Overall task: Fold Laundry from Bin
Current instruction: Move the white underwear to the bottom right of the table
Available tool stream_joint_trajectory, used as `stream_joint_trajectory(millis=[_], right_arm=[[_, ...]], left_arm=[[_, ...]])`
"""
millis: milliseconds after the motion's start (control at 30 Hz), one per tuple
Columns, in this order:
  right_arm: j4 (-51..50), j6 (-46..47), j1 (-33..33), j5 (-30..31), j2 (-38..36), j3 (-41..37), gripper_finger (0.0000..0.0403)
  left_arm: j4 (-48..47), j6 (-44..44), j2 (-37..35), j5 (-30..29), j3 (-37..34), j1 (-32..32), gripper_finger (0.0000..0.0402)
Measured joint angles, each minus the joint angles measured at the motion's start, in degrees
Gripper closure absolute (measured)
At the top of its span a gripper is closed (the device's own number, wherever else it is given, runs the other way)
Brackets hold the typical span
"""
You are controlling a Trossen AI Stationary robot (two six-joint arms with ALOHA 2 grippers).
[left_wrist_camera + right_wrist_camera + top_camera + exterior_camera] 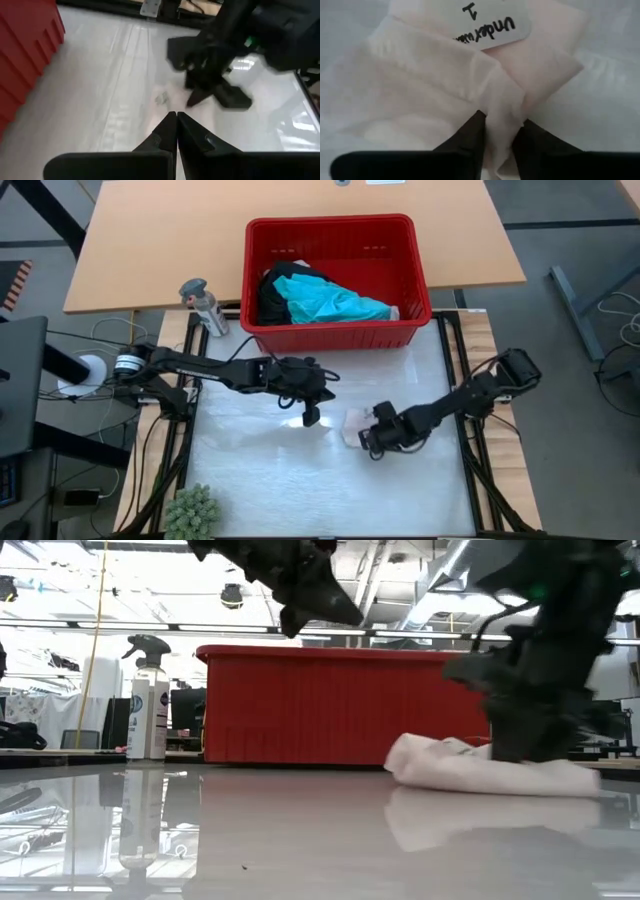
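Note:
The red bin [337, 235] stands at the table's far edge with turquoise [335, 305] and black laundry [272, 292] inside. A small pale pink-white piece [355, 425] lies bunched on the white tabletop, right of centre; a white hand-written tag [492, 22] lies on it. My right gripper [375, 440] comes down steeply onto it and is still part open around its cloth. My left gripper [310, 417] hangs shut and empty above the table's middle, left of the piece; its closed fingers [176, 120] show in the left wrist view. My right gripper has a raised ridge of the pale piece's cloth [503, 112] between its two part-open fingers. The fingers come from above, pointing steeply down. The rest of the piece [480, 770] lies slack on the table around them. One layer or several, I cannot tell.
A spray bottle [203, 305] stands at the far left beside the bin. A small green plant [192, 510] sits at the near left corner. Black frame rails [455, 370] run along both sides of the white surface. Bare tabletop [280, 480] stretches toward the near edge.

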Motion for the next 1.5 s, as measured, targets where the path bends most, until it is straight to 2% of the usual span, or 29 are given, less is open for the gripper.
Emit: stream_joint_trajectory(millis=[133, 300, 467, 567, 633, 800, 867, 1000, 1067, 1133, 1233, 1300, 1400, 1500], right_arm=[[-1.7, 11.3, 5.3, -0.4, -0.5, 0.0, 0.0287], [-1.6, 21.4, 11.2, 0.1, -0.5, 0.0, 0.0240], [-3.2, 27.5, 13.1, 2.2, -1.5, 1.1, 0.0176], [-4.9, 28.6, 13.6, 7.5, -4.2, 2.9, 0.0157], [-7.2, 27.7, 13.5, 8.5, -6.8, 4.5, 0.0155], [-15.0, 26.4, 14.8, 10.5, -10.7, 7.4, 0.0160], [-17.7, 26.4, 15.4, 12.4, -12.7, 9.1, 0.0168], [-25.1, 26.4, 16.4, 13.9, -15.4, 11.2, 0.0184], [-26.9, 26.3, 16.4, 15.8, -17.4, 12.5, 0.0190], [-28.3, 26.1, 16.5, 16.8, -19.0, 13.2, 0.0194], [-29.3, 25.6, 16.5, 19.0, -21.0, 13.6, 0.0199], [-29.4, 24.6, 16.6, 21.0, -22.0, 13.7, 0.0202], [-29.4, 22.4, 16.7, 22.6, -22.2, 13.7, 0.0204], [-29.3, 20.6, 17.3, 22.7, -22.2, 13.7, 0.0207]], left_arm=[[-1.2, 0.6, -1.0, 0.0, 0.0, 0.0, 0.0401], [-1.3, 0.6, -1.2, 0.7, 0.0, 0.0, 0.0401], [-2.2, -0.6, -1.1, 4.7, -0.1, 0.0, 0.0401], [-0.6, -5.8, -1.1, 7.3, -1.6, 0.3, 0.0401], [1.1, -8.3, -1.1, 10.9, -2.8, 0.8, 0.0401], [13.7, -8.1, 0.4, 12.9, -6.5, 0.3, 0.0402], [19.2, -7.5, 2.6, 16.7, -7.1, -0.2, 0.0402], [34.1, -11.9, 10.1, 25.4, -7.0, -1.9, 0.0401], [40.8, -13.2, 14.0, 26.1, -7.0, -3.1, 0.0401], [44.0, -13.6, 17.5, 25.0, -6.7, -4.5, 0.0402], [44.1, -13.3, 22.1, 21.1, -4.3, -6.9, 0.0402], [43.5, -11.9, 24.8, 14.6, -1.9, -8.6, 0.0401], [38.5, -8.7, 28.7, 1.9, 2.5, -10.9, 0.0402], [30.2, -5.9, 32.9, -5.2, 8.4, -12.5, 0.0401]])
